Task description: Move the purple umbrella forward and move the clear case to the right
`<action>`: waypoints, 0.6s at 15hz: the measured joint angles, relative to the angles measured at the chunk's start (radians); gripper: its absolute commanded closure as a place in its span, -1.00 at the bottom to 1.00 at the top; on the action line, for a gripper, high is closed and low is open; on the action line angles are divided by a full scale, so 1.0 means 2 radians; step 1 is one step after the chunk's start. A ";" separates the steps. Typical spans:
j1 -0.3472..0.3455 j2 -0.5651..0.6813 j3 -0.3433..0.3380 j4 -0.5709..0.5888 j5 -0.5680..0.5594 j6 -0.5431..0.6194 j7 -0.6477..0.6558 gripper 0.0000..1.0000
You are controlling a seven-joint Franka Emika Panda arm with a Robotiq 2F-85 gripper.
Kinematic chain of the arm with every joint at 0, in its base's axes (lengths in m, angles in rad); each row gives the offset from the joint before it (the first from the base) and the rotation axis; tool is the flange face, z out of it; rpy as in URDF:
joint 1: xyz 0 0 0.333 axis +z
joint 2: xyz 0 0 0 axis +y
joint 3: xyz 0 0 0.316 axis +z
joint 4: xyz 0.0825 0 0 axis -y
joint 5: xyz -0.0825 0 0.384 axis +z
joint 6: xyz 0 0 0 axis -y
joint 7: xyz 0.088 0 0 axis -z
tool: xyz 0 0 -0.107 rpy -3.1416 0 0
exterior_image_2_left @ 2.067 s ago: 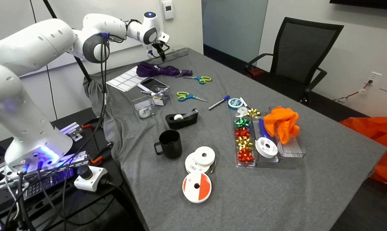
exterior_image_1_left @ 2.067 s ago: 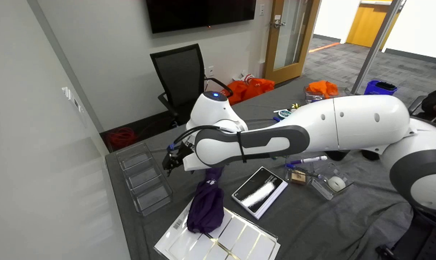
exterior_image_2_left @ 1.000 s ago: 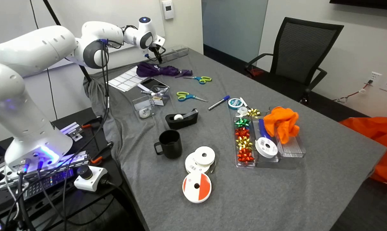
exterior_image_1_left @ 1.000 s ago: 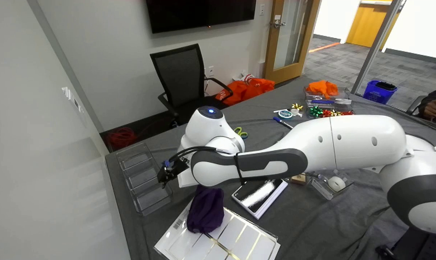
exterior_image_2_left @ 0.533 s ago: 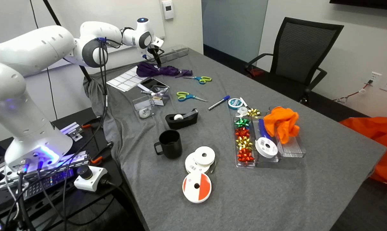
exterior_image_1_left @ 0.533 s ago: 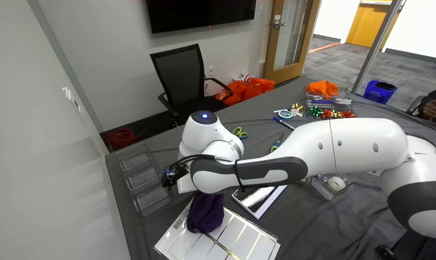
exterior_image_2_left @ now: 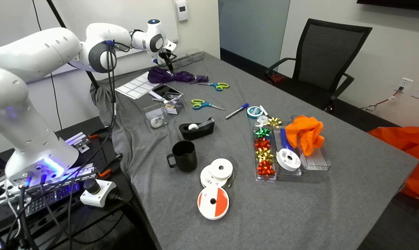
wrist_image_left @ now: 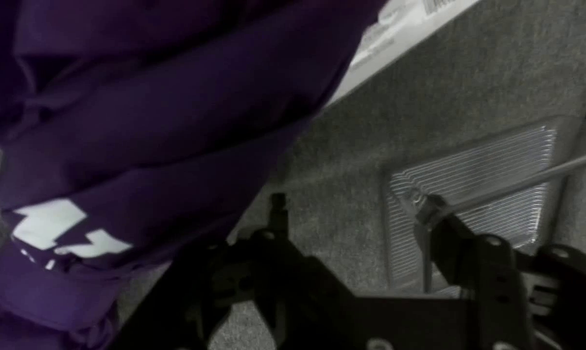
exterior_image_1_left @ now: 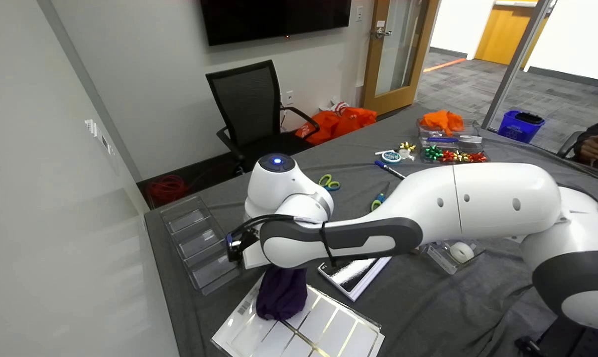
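The purple umbrella [exterior_image_1_left: 281, 293] lies partly on the white grid-patterned tray [exterior_image_1_left: 338, 322] and partly on the table; it also shows in an exterior view [exterior_image_2_left: 180, 76] and fills the left of the wrist view [wrist_image_left: 142, 121]. The clear case [exterior_image_1_left: 200, 245], transparent with compartments, lies at the table edge; in the wrist view the case [wrist_image_left: 473, 160] is at the right. My gripper [wrist_image_left: 353, 204] is open and low. One fingertip is between umbrella and case; the other appears behind a clear wall of the case, seemingly touching it. In an exterior view the gripper [exterior_image_1_left: 235, 254] is at the case's near side.
A wall [exterior_image_1_left: 90, 223] stands close beyond the case. A black-topped white box [exterior_image_1_left: 356, 277] lies beside the umbrella. Small clear boxes [exterior_image_2_left: 155, 116] with tape and pens, and scissors [exterior_image_2_left: 218, 86], lie nearby.
My gripper has moved down and toward the umbrella's side of the case. In the last half second the case's near end has shifted slightly right in an exterior view. The umbrella has not moved.
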 measured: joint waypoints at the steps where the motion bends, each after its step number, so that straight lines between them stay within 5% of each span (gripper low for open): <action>1: 0.000 0.000 0.000 0.000 0.000 -0.001 0.000 0.36; 5: 0.001 0.000 0.000 0.001 0.000 -0.004 0.000 0.93; 9: 0.001 -0.001 0.000 0.004 0.000 -0.006 0.000 0.96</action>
